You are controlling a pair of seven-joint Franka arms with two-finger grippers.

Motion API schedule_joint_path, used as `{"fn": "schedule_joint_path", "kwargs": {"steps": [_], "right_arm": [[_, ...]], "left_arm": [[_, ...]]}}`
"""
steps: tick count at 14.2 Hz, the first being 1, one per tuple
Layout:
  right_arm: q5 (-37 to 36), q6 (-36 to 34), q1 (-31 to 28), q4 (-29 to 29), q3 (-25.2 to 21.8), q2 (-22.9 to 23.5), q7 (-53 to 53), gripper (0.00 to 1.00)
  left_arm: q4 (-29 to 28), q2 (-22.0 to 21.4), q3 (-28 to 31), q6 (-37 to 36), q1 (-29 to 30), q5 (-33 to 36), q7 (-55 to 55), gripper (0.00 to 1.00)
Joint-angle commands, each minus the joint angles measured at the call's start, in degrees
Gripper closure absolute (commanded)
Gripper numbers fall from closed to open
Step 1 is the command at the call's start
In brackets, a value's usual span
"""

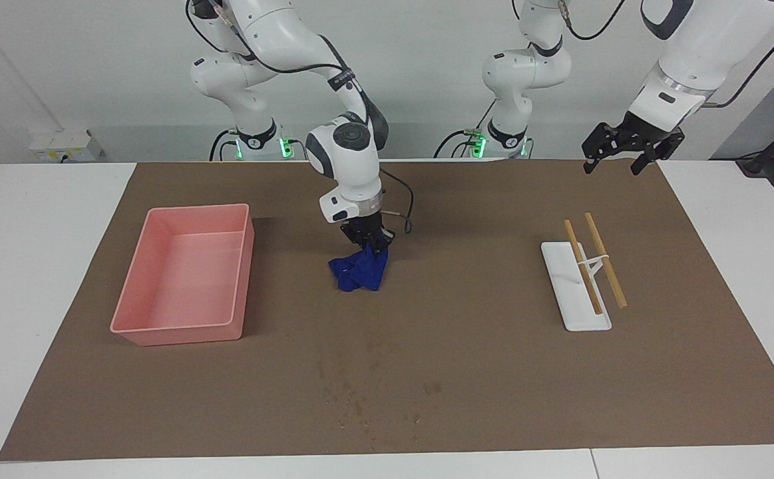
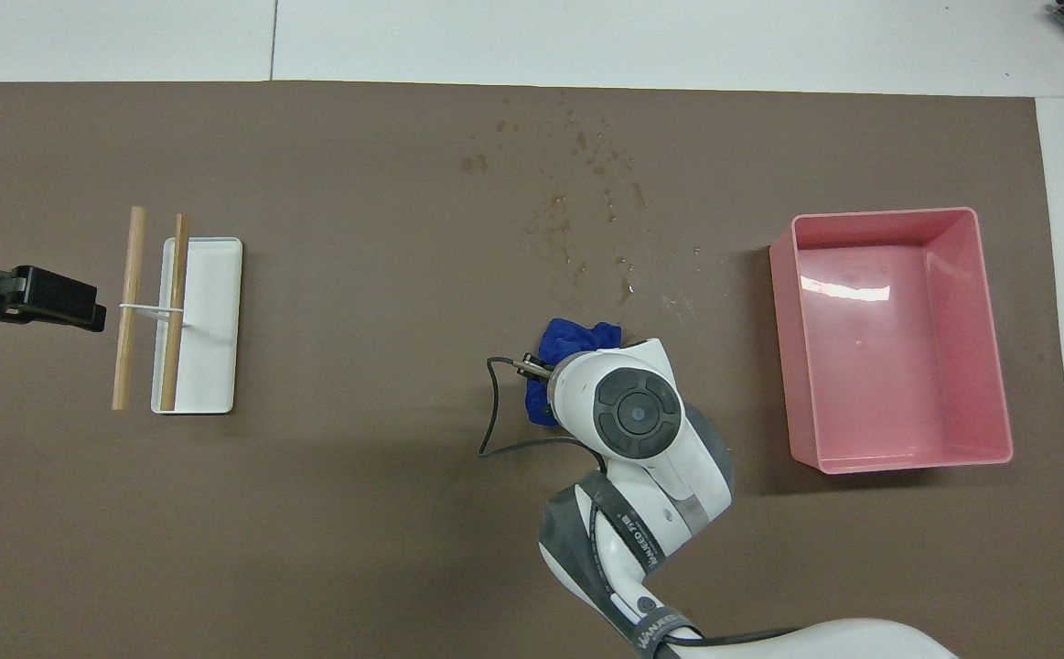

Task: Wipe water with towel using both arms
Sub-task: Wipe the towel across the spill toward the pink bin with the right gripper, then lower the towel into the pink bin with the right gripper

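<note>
A brown mat covered most of a white table set against a pale wall, with both robot bases at the table's edge. The right gripper hung low over the middle of the mat, its fingers clamped on the top of the towel, a crumpled deep-blue cloth that drooped from the fingertips down to the mat; in the overhead view the arm's wrist covered much of the towel. Whether the cloth's lower folds rested on the mat or only hung just above it could not be told. Toward the right arm's end of the table from this gripper stood the pink tray, apart from the towel. Farther from the robots than the gripper, a scatter of water droplets darkened the mat, untouched by the cloth. The left gripper waited in the air with its fingers spread wide and nothing between them, over the mat's edge at the left arm's end. Under and farther out from it lay a white rack carrying two wooden sticks side by side.
</note>
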Motion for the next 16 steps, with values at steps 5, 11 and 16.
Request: {"fn": "schedule_joint_path", "kwargs": {"steps": [5,11,16], "right_arm": [[0.40,5.35,-7.42,-0.33,-0.06,2.07,-11.70,1.00],[0.40,-3.76,-11.65,5.56,-0.06,-2.39,-12.51,1.00],[0.31,-21.68,-16.99,4.25,-0.32,-17.50,-19.15,1.00]], "left_arm": [[-0.34,-0.60,-0.41,-0.70,0.73,-0.60,0.80,0.00],[-0.34,-0.60,-0.41,-0.70,0.73,-0.60,0.80,0.00],[-0.34,-0.60,-0.41,-0.70,0.73,-0.60,0.80,0.00]]}}
